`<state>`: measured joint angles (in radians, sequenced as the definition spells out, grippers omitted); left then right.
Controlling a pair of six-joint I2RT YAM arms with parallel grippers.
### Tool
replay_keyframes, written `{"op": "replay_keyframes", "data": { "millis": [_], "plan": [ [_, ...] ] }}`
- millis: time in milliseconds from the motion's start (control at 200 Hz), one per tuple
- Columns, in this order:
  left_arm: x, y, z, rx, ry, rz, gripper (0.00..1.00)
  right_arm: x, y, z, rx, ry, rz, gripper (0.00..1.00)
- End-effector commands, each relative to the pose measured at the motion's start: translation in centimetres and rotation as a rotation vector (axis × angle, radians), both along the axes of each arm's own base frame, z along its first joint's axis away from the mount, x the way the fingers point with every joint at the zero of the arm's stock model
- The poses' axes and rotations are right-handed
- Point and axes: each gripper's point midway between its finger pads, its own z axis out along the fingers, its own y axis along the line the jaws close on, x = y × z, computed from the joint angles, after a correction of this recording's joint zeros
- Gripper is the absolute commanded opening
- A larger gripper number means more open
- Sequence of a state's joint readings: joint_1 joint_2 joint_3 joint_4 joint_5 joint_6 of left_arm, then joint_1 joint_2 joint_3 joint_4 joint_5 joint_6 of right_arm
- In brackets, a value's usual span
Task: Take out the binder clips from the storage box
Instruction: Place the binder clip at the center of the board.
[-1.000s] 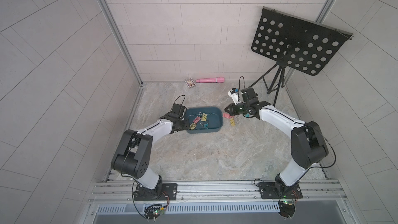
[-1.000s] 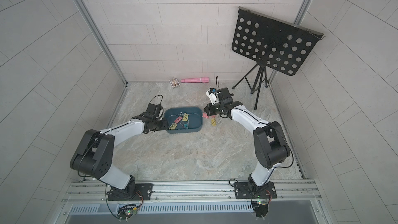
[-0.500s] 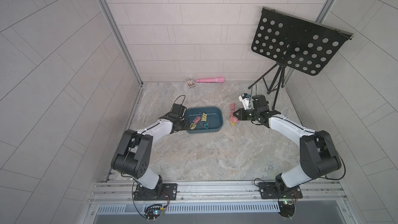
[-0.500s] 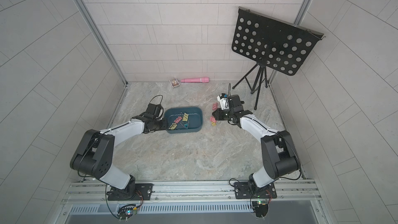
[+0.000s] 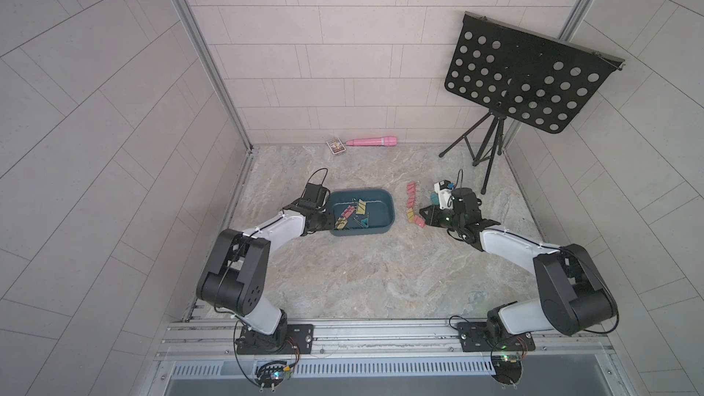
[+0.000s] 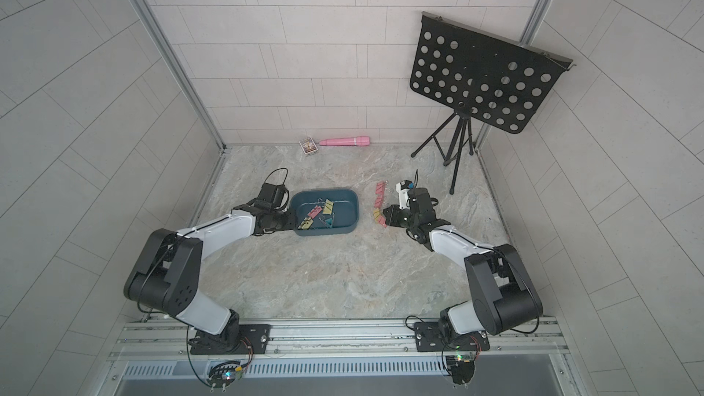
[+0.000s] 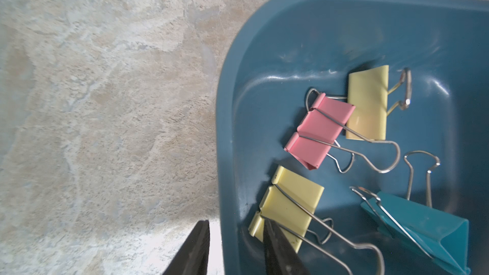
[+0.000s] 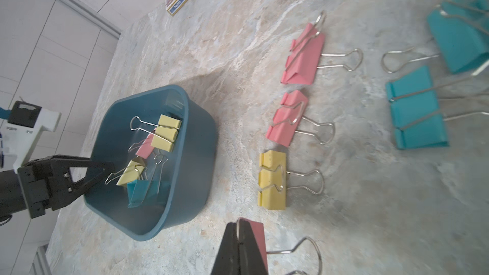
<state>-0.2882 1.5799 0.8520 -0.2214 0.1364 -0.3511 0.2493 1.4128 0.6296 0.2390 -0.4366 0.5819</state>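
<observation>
The dark teal storage box (image 5: 377,211) (image 6: 343,211) stands on the floor with a pink clip (image 7: 320,130), two yellow ones (image 7: 288,207) and a teal one (image 7: 423,228) inside. My left gripper (image 5: 328,219) (image 7: 235,231) straddles its left wall (image 7: 227,154), one finger inside, one outside, open around it. To the right of the box, binder clips lie in a row: pink (image 8: 304,59), pink (image 8: 287,117), yellow (image 8: 272,181), with teal ones (image 8: 415,112) beyond. My right gripper (image 5: 421,213) (image 8: 239,224) is shut on the body of a pink clip (image 8: 256,236) low over the floor, at the near end of that row.
A long pink cylinder (image 5: 371,141) and a small printed card box (image 5: 336,145) lie against the back wall. A black music stand (image 5: 525,81) rises at the back right, its tripod legs (image 5: 484,161) just behind my right arm. Tiled walls close three sides.
My right gripper has carried the pink clip away from the box's right edge, to the right and nearer, down beside the row. The left arm has not moved.
</observation>
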Motion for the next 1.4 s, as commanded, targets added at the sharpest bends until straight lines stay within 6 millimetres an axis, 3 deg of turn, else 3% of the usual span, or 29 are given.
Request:
{"op": "replay_keyframes", "data": {
  "millis": [0, 545, 966, 1396],
  "plan": [
    [-0.4, 0.3, -0.1, -0.004, 0.017, 0.010, 0.42, 0.7, -0.8, 1.9, 0.001, -0.102, -0.087, 0.04],
    [-0.4, 0.0, -0.1, -0.018, 0.015, 0.006, 0.42, -1.4, -0.6, 0.2, 0.032, -0.198, -0.209, 0.00],
    [-0.4, -0.1, -0.1, -0.020, 0.017, 0.006, 0.42, -1.3, -0.5, -2.4, 0.073, -0.187, -0.242, 0.00],
    [-0.4, 0.0, -0.2, -0.018, 0.022, 0.008, 0.42, -1.4, -0.1, -3.1, 0.078, -0.188, -0.244, 0.00]
  ]
}}
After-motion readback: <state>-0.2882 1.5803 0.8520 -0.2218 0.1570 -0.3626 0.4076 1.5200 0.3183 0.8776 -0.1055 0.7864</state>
